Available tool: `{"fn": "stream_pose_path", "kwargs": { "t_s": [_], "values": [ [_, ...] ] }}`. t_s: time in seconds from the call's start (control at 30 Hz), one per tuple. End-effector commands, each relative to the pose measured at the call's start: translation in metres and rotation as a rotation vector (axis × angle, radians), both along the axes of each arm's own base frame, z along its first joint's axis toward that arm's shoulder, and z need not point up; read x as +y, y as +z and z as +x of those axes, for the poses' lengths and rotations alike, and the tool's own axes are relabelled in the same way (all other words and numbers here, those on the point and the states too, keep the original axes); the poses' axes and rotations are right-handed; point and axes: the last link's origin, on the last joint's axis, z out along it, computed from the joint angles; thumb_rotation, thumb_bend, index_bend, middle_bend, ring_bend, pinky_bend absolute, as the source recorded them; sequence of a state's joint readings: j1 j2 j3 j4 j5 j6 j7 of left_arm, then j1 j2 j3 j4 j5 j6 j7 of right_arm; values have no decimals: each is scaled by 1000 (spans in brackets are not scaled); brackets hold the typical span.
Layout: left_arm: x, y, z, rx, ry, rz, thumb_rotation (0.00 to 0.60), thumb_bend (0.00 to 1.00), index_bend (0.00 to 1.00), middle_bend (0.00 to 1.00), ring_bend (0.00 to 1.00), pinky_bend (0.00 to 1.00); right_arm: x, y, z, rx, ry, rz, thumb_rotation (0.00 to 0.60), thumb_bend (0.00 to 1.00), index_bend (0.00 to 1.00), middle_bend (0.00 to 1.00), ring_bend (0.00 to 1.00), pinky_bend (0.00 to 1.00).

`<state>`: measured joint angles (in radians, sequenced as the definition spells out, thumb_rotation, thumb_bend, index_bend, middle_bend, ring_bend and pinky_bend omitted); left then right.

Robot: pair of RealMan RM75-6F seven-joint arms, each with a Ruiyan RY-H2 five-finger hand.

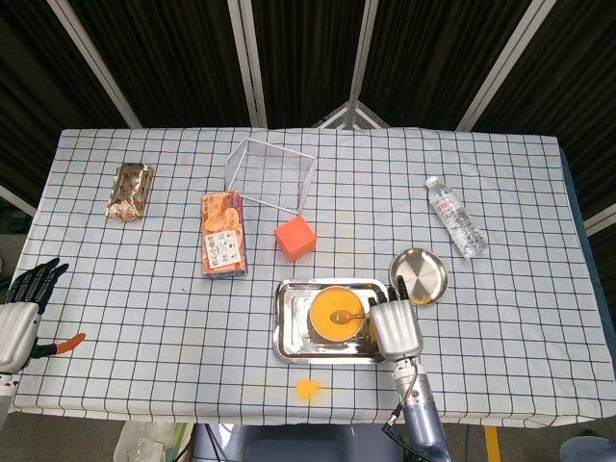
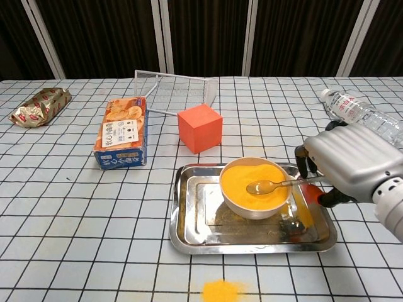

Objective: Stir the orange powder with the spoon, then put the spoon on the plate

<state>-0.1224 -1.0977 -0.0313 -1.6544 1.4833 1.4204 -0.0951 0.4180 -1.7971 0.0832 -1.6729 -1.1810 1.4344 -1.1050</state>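
Observation:
A white bowl of orange powder [image 2: 253, 184] [image 1: 335, 313] stands in a steel tray [image 2: 195, 217] [image 1: 289, 325]. My right hand [image 2: 352, 162] [image 1: 395, 325] holds a metal spoon [image 2: 271, 185] by its handle at the tray's right side, with the spoon's bowl over the powder surface. The small round steel plate [image 1: 421, 274] lies just beyond my right hand in the head view; the hand hides it in the chest view. My left hand [image 1: 21, 310] hangs off the table's left front edge, fingers apart, holding nothing.
An orange cube [image 2: 199, 128] and a wire frame [image 2: 176, 93] stand behind the tray. A snack box [image 2: 123, 132], a foil packet [image 2: 39, 106] and a water bottle [image 2: 362, 113] lie around. Spilled orange powder [image 2: 221, 290] sits near the front edge.

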Motion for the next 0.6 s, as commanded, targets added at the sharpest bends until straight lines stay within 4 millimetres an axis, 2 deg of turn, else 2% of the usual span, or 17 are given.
{"fn": "stream_pose_path", "kwargs": {
  "t_s": [0.03,0.6],
  "values": [
    [0,0,0,1,1,-1,600,0,0,0,0,0,0,0,0,-2,-1,0,600,452,523,466,329,150],
    [0,0,0,0,1,1,600,0,0,0,0,0,0,0,0,1,-4,-2,600,457,584,512,360,193]
  ]
}}
